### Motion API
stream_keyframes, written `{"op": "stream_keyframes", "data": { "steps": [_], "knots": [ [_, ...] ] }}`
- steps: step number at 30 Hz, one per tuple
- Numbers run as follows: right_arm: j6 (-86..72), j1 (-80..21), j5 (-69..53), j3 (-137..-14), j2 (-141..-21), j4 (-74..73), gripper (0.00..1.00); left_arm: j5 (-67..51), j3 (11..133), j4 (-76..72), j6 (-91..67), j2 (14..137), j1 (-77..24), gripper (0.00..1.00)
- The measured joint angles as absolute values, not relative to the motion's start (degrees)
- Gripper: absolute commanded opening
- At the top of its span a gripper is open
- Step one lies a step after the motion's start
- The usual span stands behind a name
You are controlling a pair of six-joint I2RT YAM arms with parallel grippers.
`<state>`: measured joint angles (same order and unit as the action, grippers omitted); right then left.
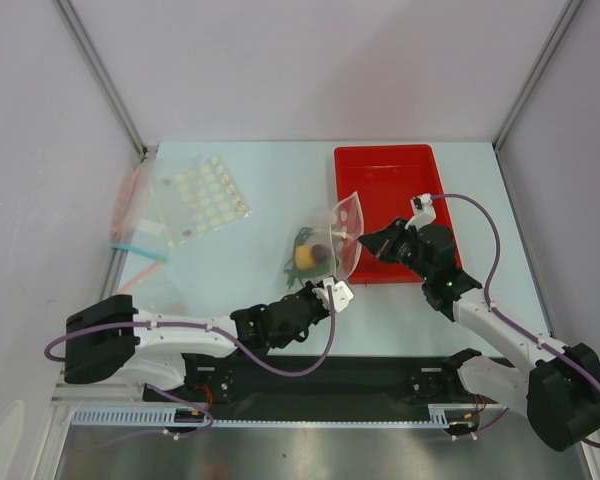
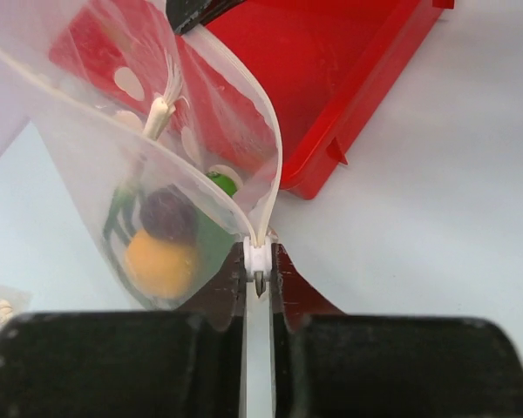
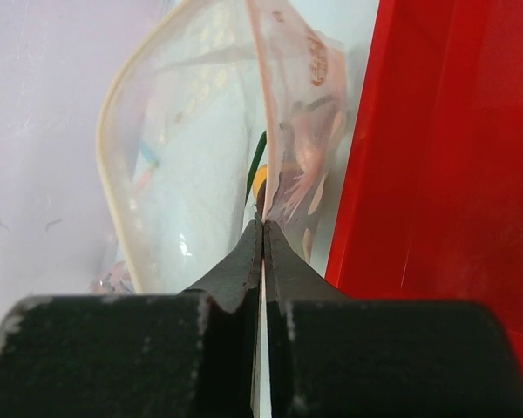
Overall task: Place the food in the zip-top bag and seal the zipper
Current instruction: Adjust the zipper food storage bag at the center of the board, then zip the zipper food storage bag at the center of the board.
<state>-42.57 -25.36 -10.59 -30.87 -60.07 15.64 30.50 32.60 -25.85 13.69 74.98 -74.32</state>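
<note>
Held-up zip-top bag (image 1: 332,238) at left edge of red tray (image 1: 385,170), food (image 2: 161,248) inside, mouth gaping; left gripper (image 2: 258,283) pinching white slider (image 2: 258,259); right gripper (image 3: 263,225) clamped on bag rim. Risk: slider slips from pinch or rim pulls free, zipper (image 2: 273,148) left unsealed

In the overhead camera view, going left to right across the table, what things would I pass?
Plain clear plastic bags with pink and blue strips → flat clear bag printed with white dots → clear zip-top bag with toy food inside → red plastic tray.
</note>
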Motion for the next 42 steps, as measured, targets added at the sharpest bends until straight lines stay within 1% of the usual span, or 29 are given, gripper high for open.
{"op": "stream_keyframes", "data": {
  "steps": [1,4,5,6,7,8,9,11,12,15,18,20,21,24,26,27,30,33,37,42],
  "knots": [
    [-42.59,-25.36,-10.59,-30.85,-60.03,15.64,0.00,30.26,32.71,-25.78,13.80,74.98,-74.30,0.00],
    [-42.50,-25.32,-10.61,-30.85,-59.64,15.62,0.00,30.06,33.65,-24.34,14.15,74.96,-74.22,0.00],
    [-42.26,-25.32,-10.61,-30.85,-59.31,15.53,0.02,29.93,34.04,-23.83,14.15,74.78,-74.22,0.00],
    [-41.87,-25.32,-10.63,-30.85,-58.92,15.42,0.08,29.67,34.24,-23.38,14.15,74.41,-74.22,0.00],
    [-41.32,-25.28,-10.68,-30.85,-58.37,15.20,0.24,29.23,34.26,-22.90,14.15,73.67,-74.17,0.00],
    [-40.51,-25.28,-10.83,-30.87,-57.71,14.79,0.32,28.34,34.26,-21.91,14.09,72.58,-74.11,0.00],
    [-39.31,-25.28,-10.96,-30.92,-57.06,14.26,0.43,27.11,34.26,-20.78,14.04,71.13,-74.00,0.00],
    [-36.49,-25.28,-11.22,-31.35,-55.35,12.43,0.50,24.23,34.48,-18.24,13.76,67.88,-73.82,0.00],
    [-35.03,-25.28,-11.35,-31.77,-54.37,11.46,0.56,22.24,34.83,-16.43,13.50,65.89,-73.76,0.00],
    [-30.94,-25.28,-11.70,-32.36,-50.48,9.63,0.63,17.45,36.88,-11.33,12.47,60.25,-73.73,0.00],
    [-27.38,-25.28,-12.60,-32.36,-45.01,8.64,0.64,14.48,38.39,-7.35,10.94,55.18,-73.73,0.00],
    [-25.02,-25.28,-14.17,-32.23,-40.71,9.06,0.61,13.15,38.61,-4.80,9.47,51.81,-73.73,0.00],
    [-23.92,-25.26,-15.66,-31.81,-38.41,10.13,0.59,12.64,38.57,-3.49,8.58,50.22,-73.73,0.00],
    [-21.45,-25.32,-22.50,-29.91,-33.08,15.09,0.58,11.51,37.28,-0.45,5.80,45.52,-73.73,0.00],
    [-20.58,-25.87,-27.94,-29.08,-32.12,18.98,0.56,10.83,35.42,1.23,3.62,42.11,-73.76,0.00],
    [-20.21,-26.48,-31.18,-28.82,-32.38,21.08,0.52,10.22,34.46,1.89,2.66,40.69,-73.82,0.00],
    [-17.52,-30.89,-38.63,-28.75,-34.87,24.58,0.49,7.62,32.32,3.92,-0.19,38.20,-74.39,0.00],
    [-12.56,-37.04,-42.54,-29.02,-37.10,23.68,0.51,4.62,31.79,4.93,-2.15,38.70,-75.70,0.00],
    [-3.64,-44.99,-44.60,-30.79,-40.58,19.03,0.51,1.43,31.22,5.34,-3.57,41.10,-76.73,0.00],
    [6.04,-50.98,-45.54,-33.34,-44.47,13.76,0.53,-0.47,29.08,5.26,-4.43,40.01,-77.32,0.00]
  ]
}}
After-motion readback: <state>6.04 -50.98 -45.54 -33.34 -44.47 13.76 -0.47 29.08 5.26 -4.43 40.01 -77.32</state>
